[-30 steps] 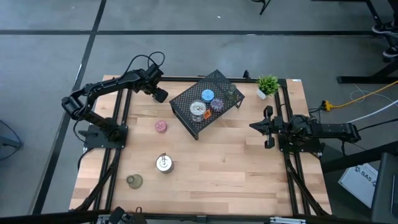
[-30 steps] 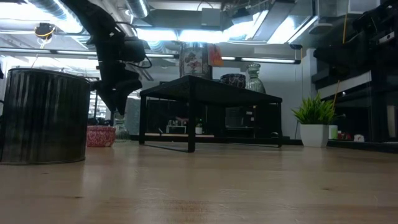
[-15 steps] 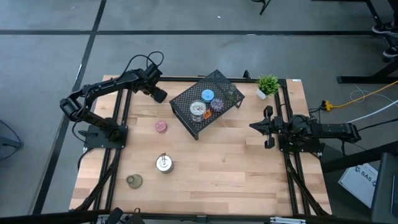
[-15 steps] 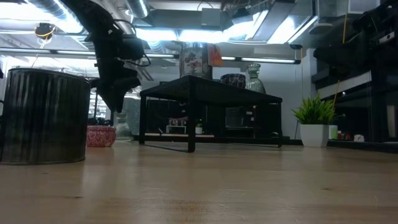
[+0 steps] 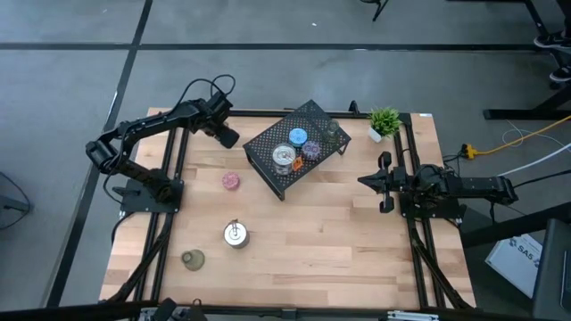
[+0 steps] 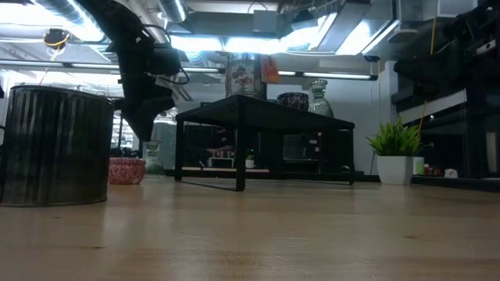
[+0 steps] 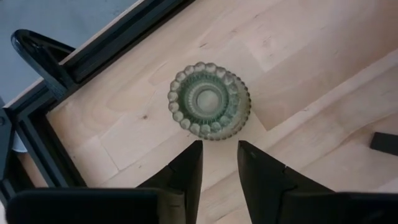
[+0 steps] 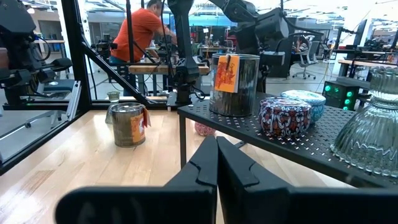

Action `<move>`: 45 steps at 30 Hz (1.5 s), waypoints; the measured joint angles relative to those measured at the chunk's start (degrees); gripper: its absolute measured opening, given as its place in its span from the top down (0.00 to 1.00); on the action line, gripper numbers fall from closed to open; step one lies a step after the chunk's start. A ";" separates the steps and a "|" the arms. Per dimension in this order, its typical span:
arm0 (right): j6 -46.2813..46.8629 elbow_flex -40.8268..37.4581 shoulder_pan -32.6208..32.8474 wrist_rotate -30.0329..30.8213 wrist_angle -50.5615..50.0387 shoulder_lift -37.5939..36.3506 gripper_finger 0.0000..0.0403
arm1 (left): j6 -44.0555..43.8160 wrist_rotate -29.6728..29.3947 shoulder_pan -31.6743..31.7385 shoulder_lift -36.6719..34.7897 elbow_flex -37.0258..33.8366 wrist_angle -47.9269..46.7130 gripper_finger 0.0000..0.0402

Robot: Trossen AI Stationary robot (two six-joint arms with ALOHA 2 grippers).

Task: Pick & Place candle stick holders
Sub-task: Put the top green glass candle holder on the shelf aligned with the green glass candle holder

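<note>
**Green holder near the table's far left corner**

We see the olive-green glass holder (image 7: 209,101) alone on bare wood near the black edge frame (image 7: 43,130). Our left gripper (image 7: 216,163) hovers above, fingers narrowly parted, gripping nothing. The right gripper (image 8: 216,163) waits closed beside the mesh rack (image 5: 297,146)

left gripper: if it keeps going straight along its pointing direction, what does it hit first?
Most likely the green glass holder, which sits on the table just ahead of the left gripper. Its narrowly parted fingers look apart from it; depth is unclear.
</note>
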 joint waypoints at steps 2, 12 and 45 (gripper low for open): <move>0.00 0.01 0.00 0.00 0.00 0.00 1.00 | 0.03 0.17 0.02 0.00 -0.01 -0.75 0.76; 0.00 0.01 -0.01 0.01 -0.01 0.00 1.00 | 0.03 0.61 0.02 -4.03 -0.01 -1.73 0.64; 0.01 0.01 0.01 0.00 0.00 0.00 1.00 | 1.43 3.63 2.35 -3.50 -0.01 6.64 0.07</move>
